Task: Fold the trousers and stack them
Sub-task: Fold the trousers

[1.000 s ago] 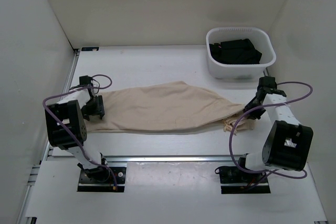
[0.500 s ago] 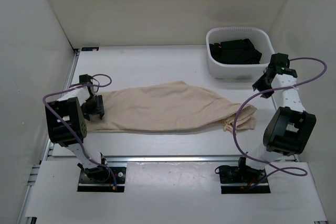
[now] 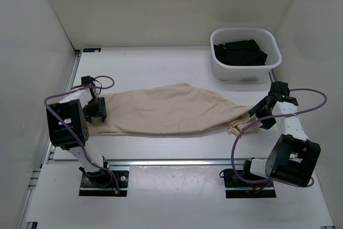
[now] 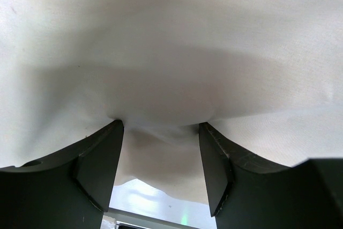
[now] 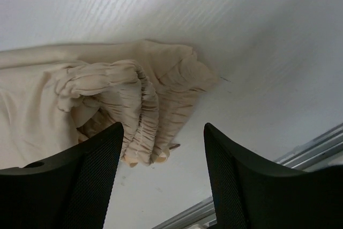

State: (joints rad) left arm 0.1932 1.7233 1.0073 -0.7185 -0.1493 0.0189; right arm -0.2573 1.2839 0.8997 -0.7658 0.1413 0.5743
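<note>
The beige trousers (image 3: 166, 112) lie flat across the table, legs to the left and gathered waistband (image 5: 136, 105) bunched at the right end. My left gripper (image 3: 96, 110) rests on the leg end. In the left wrist view its jaws stand wide apart, pressed onto the cloth (image 4: 171, 52), which bulges between the fingertips of that gripper (image 4: 161, 127). My right gripper (image 3: 261, 116) hovers just right of the waistband. The right gripper (image 5: 163, 127) is open over it, holding nothing, with the elastic partly under its left finger.
A white basket (image 3: 244, 72) with folded black garments (image 3: 240, 52) stands at the back right. A metal rail (image 3: 171, 162) runs along the near edge by the arm bases. White walls close in on the left, right and back.
The right gripper opened, swung up toward the basket, then came back down beside the waistband. The trousers and the left arm have not moved.
</note>
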